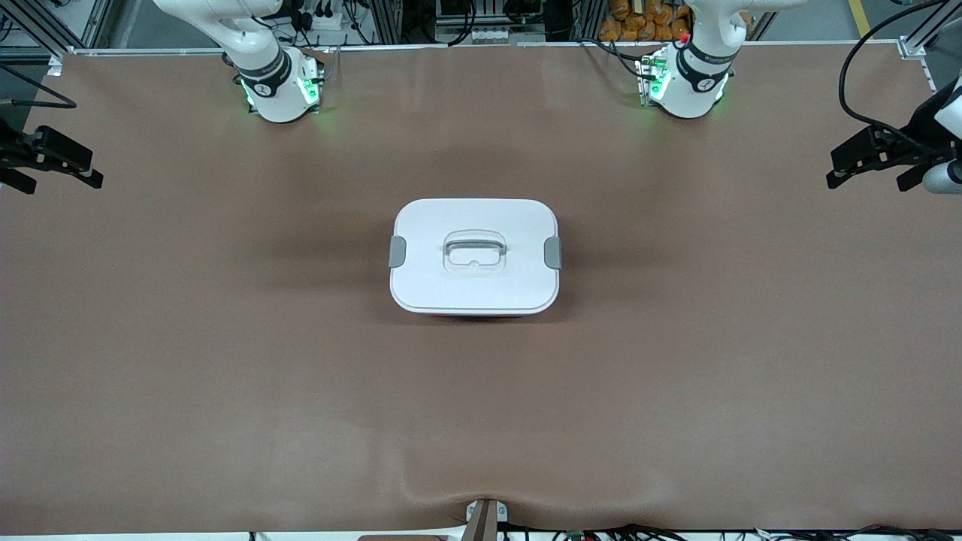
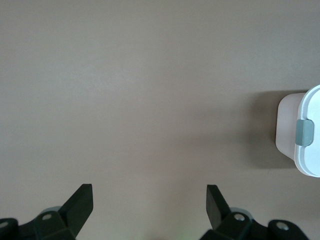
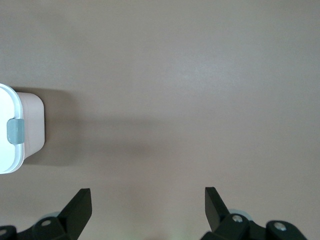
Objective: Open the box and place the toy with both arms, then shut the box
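the box (image 1: 475, 257) sits mid-table on the brown mat (image 1: 225, 361), its white lid (image 1: 475, 225) on, both grey side clips (image 1: 553, 252) down and the clear handle (image 1: 474, 249) lying in its recess. my left gripper (image 2: 149, 205) hangs over bare mat toward my left arm's end, fingers spread wide and empty. my right gripper (image 3: 148, 207) does likewise at the right arm's end, wide and empty.

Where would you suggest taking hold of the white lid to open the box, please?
Probably at its two grey side clips, one at each short end of the lid. Each faces one arm's end of the table, so the open right gripper and open left gripper could each come in from its own end.
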Controlling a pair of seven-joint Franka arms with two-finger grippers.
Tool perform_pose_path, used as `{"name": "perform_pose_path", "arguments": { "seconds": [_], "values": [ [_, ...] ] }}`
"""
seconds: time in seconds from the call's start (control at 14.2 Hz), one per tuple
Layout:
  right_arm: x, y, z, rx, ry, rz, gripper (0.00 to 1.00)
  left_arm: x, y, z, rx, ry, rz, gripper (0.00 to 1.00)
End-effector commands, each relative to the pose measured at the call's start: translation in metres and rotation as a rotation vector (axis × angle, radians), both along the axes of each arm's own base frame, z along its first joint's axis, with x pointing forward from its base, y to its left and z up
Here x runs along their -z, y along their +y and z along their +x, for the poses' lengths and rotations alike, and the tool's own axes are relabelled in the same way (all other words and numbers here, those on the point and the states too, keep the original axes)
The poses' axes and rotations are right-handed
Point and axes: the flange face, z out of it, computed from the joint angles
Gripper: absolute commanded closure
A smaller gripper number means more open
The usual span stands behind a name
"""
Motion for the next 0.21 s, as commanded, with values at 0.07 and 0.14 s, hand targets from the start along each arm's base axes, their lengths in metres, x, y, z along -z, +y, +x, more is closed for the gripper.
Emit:
{"name": "perform_pose_path", "arguments": {
  "seconds": [0.07,0.14],
  "values": [
    [-0.0028,0.0017,0.0012,-0.007,0.003,-0.009,0.00,-0.0039,0.0023,-0.0011,-0.002,-0.011,0.015,0.00],
    [-0.0028,0.0017,0.0012,-0.007,0.003,-0.009,0.00,-0.0039,0.0023,-0.0011,-0.002,-0.011,0.015,0.00]
  ]
}}
